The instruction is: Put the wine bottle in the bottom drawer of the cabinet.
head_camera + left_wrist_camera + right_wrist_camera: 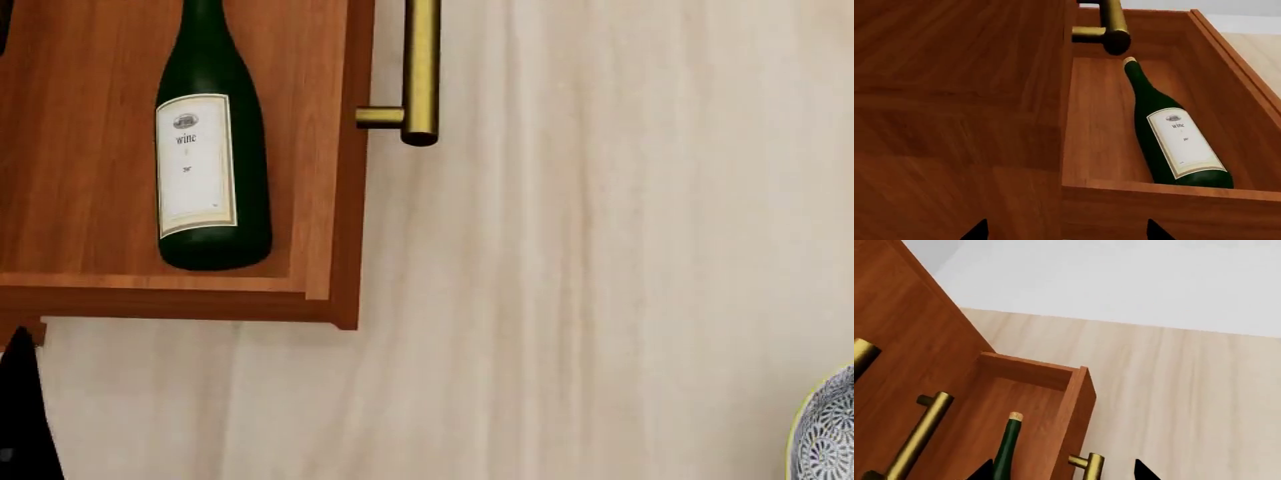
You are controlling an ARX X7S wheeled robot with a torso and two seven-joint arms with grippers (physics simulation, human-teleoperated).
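Observation:
The wine bottle (211, 150) lies on its side inside the open bottom drawer (352, 200), white label up. In the left wrist view the wine bottle (1167, 130) lies along the floor of the bottom drawer (1097, 135), cork toward the far end. My left gripper (1067, 235) is open and empty, just outside the drawer's near wall. My right gripper (1064, 472) is open, its tips on either side of the bottom drawer's front panel and brass handle (1089, 466). The bottle's neck and cork (1014, 417) show in the right wrist view. The cabinet (914, 340) rises behind.
A brass handle of an upper drawer (1111, 25) juts over the open drawer. The bottom drawer's handle (422, 70) faces the pale wooden tabletop (601, 250). A blue-patterned bowl (830, 430) shows at the lower right edge. A black part of an arm (20, 420) sits lower left.

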